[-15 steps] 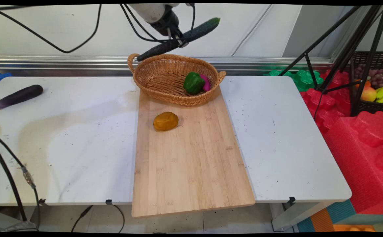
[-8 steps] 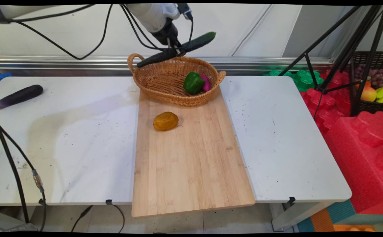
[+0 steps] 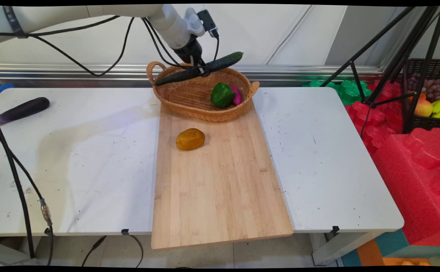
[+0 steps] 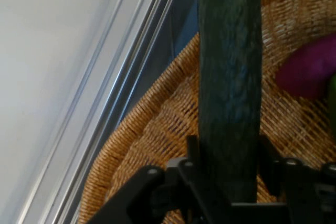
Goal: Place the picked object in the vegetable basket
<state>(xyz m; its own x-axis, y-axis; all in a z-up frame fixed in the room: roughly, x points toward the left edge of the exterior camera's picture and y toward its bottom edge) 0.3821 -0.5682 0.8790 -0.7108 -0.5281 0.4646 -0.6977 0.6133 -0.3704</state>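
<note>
1. At the far left of the main view, an eggplant (image 3: 23, 109) lies on the white table (image 3: 91, 151), well apart from everything else.
2. Left of centre at the top, the gripper (image 3: 196, 68) is clamped on a dark green cucumber (image 3: 201, 68) near its middle. The hand view shows the 2 fingers (image 4: 193, 148) pressed against the cucumber's sides.
3. The cucumber is tilted, its lower end towards the left handle of the wicker basket (image 3: 182, 102) and its higher end up to the right. It hangs over the basket's back rim; whether it touches the rim I cannot tell.
4. In the hand view the cucumber (image 4: 229, 77) runs straight up the frame with the basket (image 4: 157, 129) weave beneath it, so it sits over the basket's inside.
5. Just right of centre, a green pepper (image 3: 222, 94) and a pink item (image 3: 236, 95) lie touching each other in the basket's right end.
6. Below the basket, a brown potato (image 3: 190, 138) rests on the wooden board (image 3: 220, 189), which also carries the basket.
7. By my judgement, 2 items are in the basket, 1 is held above it, and 2 lie outside it.
8. At the far right, off the table, a dark crate of fruit (image 3: 429, 102) stands above red foam (image 3: 412, 158).
</note>
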